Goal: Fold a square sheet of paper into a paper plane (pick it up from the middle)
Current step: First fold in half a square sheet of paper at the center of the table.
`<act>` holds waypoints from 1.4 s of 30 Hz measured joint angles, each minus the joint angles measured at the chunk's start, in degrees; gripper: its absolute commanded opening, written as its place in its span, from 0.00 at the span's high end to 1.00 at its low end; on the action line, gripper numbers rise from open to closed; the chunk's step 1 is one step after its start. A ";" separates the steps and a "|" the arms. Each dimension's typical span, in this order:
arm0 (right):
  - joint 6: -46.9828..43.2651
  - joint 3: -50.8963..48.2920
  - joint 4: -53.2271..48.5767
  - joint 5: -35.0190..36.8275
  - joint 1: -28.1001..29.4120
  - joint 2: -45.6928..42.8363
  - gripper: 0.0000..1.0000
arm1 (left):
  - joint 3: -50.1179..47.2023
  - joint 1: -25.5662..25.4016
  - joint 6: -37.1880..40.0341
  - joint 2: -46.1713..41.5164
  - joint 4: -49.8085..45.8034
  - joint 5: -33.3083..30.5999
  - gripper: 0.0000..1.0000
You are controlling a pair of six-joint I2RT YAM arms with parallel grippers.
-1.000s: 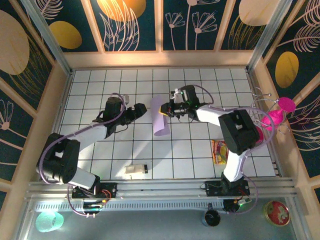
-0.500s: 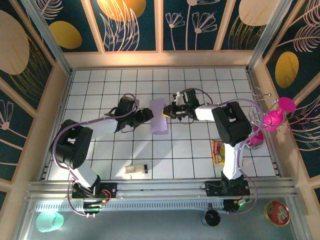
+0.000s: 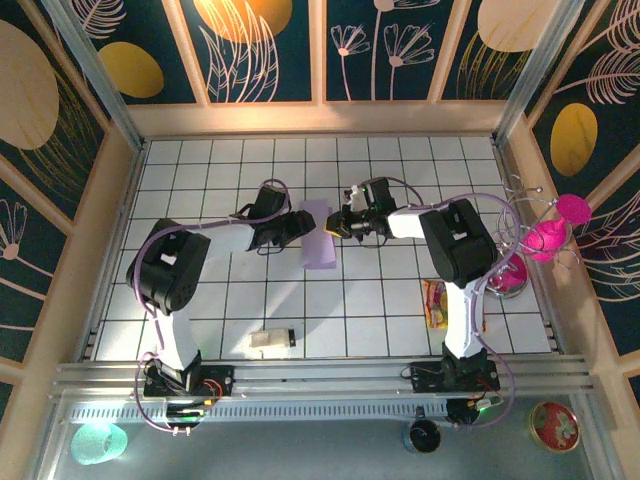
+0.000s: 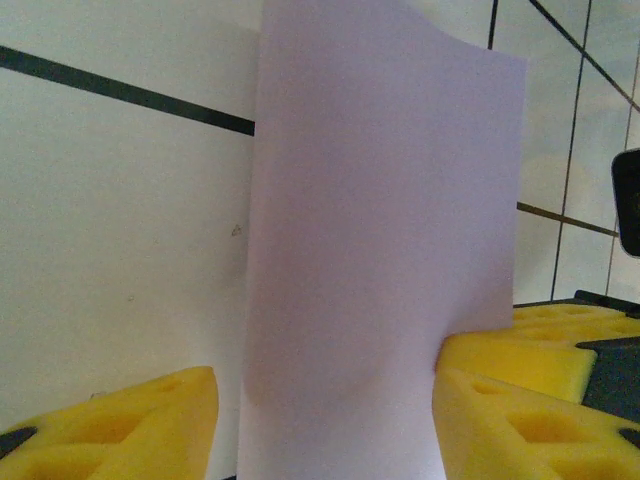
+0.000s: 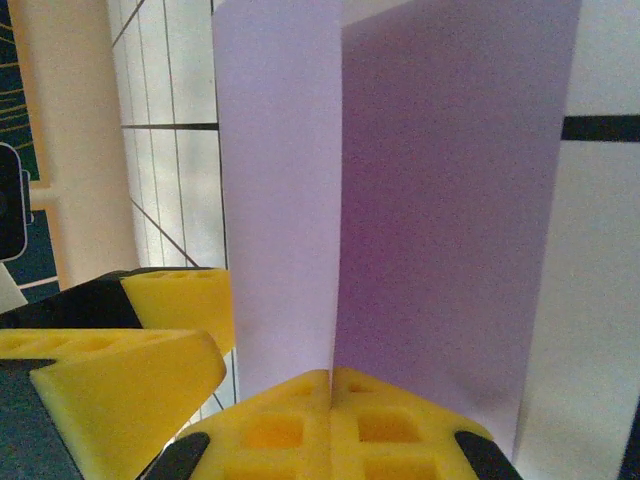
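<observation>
The white bench point(image 3: 200, 290), ruled in a dark grid, carries a small white block with a black end point(image 3: 272, 340) near its front edge and a red-yellow snack packet point(image 3: 437, 303) at right.

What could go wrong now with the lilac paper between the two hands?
The right hand pinches the square sheet of paper at the end of its fold; a pull may tear it. The left hand is open around the bowed sheet; closing may crease it wrongly. The hands are close and may collide.
</observation>
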 measured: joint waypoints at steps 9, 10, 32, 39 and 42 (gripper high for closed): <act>1.42 -0.02 0.70 -0.39 -0.04 0.02 0.92 | 2.69 -0.98 0.22 2.54 -3.69 -1.95 0.54; 1.42 -0.09 0.70 -0.37 -0.09 0.02 0.90 | 3.10 -1.09 0.48 2.73 -4.35 -2.40 0.55; 0.81 -8.87 -3.26 10.21 -5.60 -13.18 0.79 | 6.69 -3.65 6.97 5.25 -10.16 -9.38 0.56; 0.76 -8.92 -3.74 10.62 -5.38 -13.16 0.79 | 8.63 -4.68 8.41 6.23 -12.94 -12.35 0.55; 0.76 -8.92 -3.87 10.62 -5.31 -13.16 0.79 | 9.22 -4.94 8.83 6.54 -13.75 -13.31 0.54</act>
